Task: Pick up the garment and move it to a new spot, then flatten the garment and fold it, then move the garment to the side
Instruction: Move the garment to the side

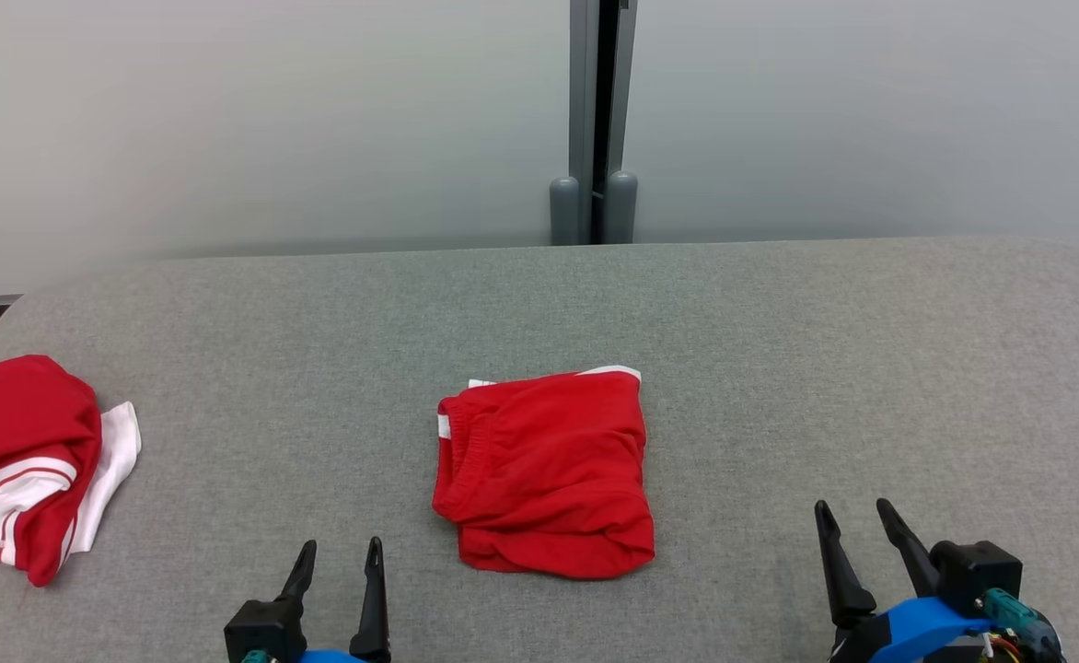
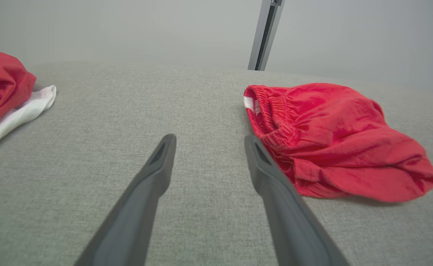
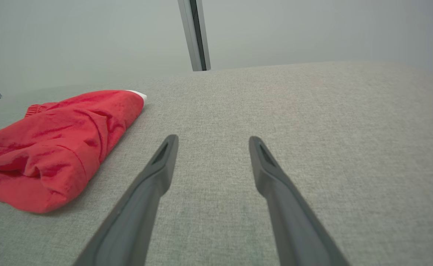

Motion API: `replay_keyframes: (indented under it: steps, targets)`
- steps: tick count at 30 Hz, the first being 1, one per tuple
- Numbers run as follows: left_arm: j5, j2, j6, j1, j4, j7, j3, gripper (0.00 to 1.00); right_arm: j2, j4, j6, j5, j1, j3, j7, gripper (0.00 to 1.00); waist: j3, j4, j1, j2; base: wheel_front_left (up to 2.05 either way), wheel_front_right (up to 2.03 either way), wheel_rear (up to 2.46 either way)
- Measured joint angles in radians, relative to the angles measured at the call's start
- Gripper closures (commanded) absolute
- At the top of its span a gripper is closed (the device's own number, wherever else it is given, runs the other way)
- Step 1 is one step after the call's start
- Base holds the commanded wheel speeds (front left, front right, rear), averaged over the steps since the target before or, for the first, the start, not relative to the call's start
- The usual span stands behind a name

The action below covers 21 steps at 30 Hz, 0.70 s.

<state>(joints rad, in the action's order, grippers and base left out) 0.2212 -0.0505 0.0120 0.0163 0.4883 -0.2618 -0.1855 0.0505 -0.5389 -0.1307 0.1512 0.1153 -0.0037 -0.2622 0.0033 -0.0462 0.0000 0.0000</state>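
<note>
A red garment [image 1: 546, 470] with white trim lies folded into a compact bundle at the middle of the grey table [image 1: 779, 368]. Its elastic waistband faces left. My left gripper [image 1: 341, 551] stands open near the front edge, below and left of the bundle, holding nothing. Far to the lower right, my right gripper [image 1: 854, 516] is open and empty too. In the left wrist view the garment [image 2: 334, 140] lies just right of my open left gripper [image 2: 208, 139]. In the right wrist view the garment [image 3: 54, 147] lies to the left, apart from my open right gripper [image 3: 212, 140].
A pile of red and white clothes [image 1: 19, 465] lies at the table's left edge, also seen as the pile [image 2: 6, 92] in the left wrist view. A grey wall with a vertical post [image 1: 595, 120] stands behind the table.
</note>
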Motion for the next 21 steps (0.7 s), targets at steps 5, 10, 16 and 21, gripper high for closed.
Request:
replay_keyframes:
  steps: [5, 10, 16, 21]
  targets:
    - [-0.002, 0.000, -0.002, 0.000, 0.001, 0.000, -0.007, 0.00, 0.000, 0.002, 0.000, 0.001, 0.005, 0.014, 0.000, 0.00, 0.002, 0.007, 0.0000, 0.0000, 0.00, 0.00, 0.00]
    - [0.001, -0.001, 0.003, 0.009, 0.011, 0.000, -0.018, 0.00, -0.001, -0.045, 0.000, 0.035, 0.043, 0.162, 0.000, 0.00, 0.016, 0.037, 0.0000, 0.0000, 0.00, 0.00, 0.00]
    - [0.009, 0.000, 0.003, 0.012, 0.021, 0.000, -0.029, 0.00, -0.001, -0.134, 0.000, 0.051, 0.111, 0.255, 0.000, 0.00, 0.043, 0.079, 0.0000, 0.0000, 0.00, 0.00, 0.00]
    - [0.009, 0.000, 0.005, 0.021, 0.024, 0.000, -0.027, 0.00, -0.001, -0.193, 0.000, 0.050, 0.157, 0.295, 0.000, 0.00, 0.063, 0.109, 0.0000, 0.0000, 0.00, 0.00, 0.00]
